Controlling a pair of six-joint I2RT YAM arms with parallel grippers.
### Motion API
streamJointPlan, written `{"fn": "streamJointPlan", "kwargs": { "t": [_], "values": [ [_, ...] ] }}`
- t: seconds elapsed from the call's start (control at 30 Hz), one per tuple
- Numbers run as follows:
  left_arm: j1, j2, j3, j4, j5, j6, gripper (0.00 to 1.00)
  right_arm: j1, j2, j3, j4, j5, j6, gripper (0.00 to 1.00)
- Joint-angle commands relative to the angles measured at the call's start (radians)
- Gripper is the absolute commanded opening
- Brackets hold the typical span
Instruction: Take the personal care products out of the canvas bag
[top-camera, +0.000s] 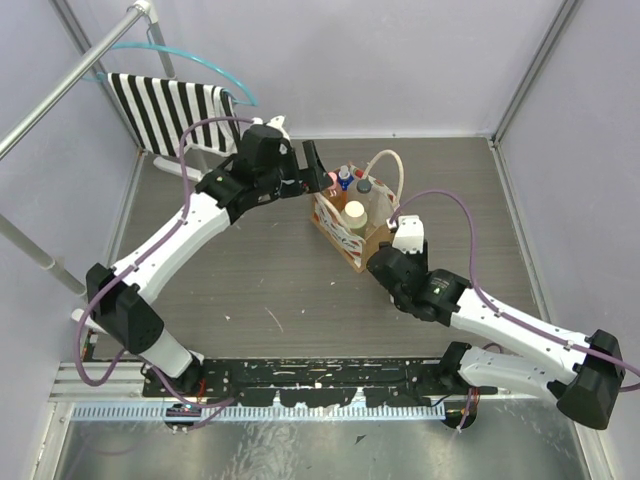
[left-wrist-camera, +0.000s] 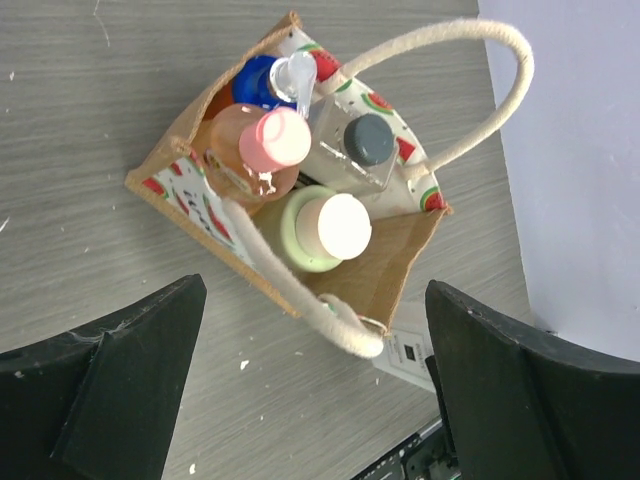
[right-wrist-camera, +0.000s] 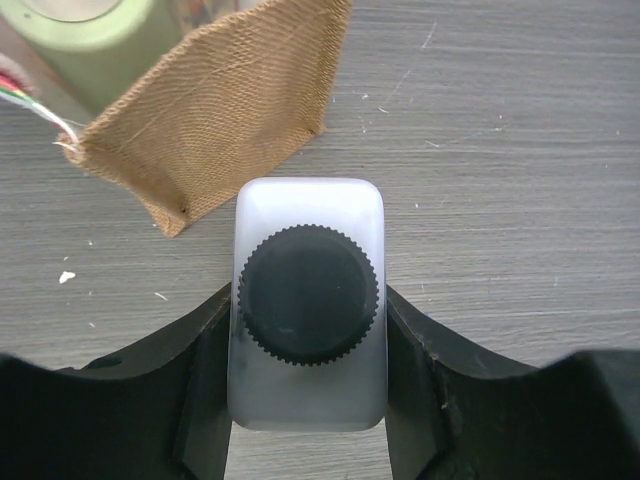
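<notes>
Bag (left-wrist-camera: 395, 262) stands upright on the table (left-wrist-camera: 90, 150), mouth open. Four bottles sit inside it, packed touching: pink bottle (left-wrist-camera: 270, 140) against a side wall, green bottle (left-wrist-camera: 335, 228) with a cream cap beside it at one wall, grey-capped bottle (left-wrist-camera: 368, 140) against the printed side, blue bottle (left-wrist-camera: 255, 85) in the far corner. All look small, light, hard plastic with smooth sides (likely slippery). Caps and necks stand near the bag's rim and seem the best places to take hold. The bag is soft cloth and could drag upward with a tightly wedged bottle. Left pincer (left-wrist-camera: 318, 385) hovers above the bag, released, fingers spread wide, touching nothing. Right pincer (right-wrist-camera: 308, 350) is clenched across the sides of a white bottle (right-wrist-camera: 308, 300) with a black cap, just outside the bag's corner; whether that bottle rests on the table I cannot tell.
</notes>
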Motion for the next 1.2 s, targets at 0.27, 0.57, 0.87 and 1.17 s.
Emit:
{"fn": "streamJointPlan", "kwargs": {
  "t": [0.27, 0.57, 0.87, 1.17],
  "values": [
    [-0.020, 0.072, 0.047, -0.091, 0.072, -0.039, 0.79, -0.077, -0.025, -0.059, 0.133, 0.097, 0.132, 0.08],
    [-0.020, 0.058, 0.023, -0.127, 0.070, -0.044, 0.00, -0.080, -0.024, -0.112, 0.145, 0.093, 0.153, 0.23],
    [-0.020, 0.003, 0.024, -0.215, -0.060, -0.031, 0.00, -0.075, -0.051, -0.067, 0.133, 0.054, 0.102, 0.79],
    [-0.020, -0.062, 0.019, -0.286, -0.133, 0.012, 0.00, 0.043, -0.050, 0.106, 0.068, 0.140, 0.043, 0.97]
  ]
}}
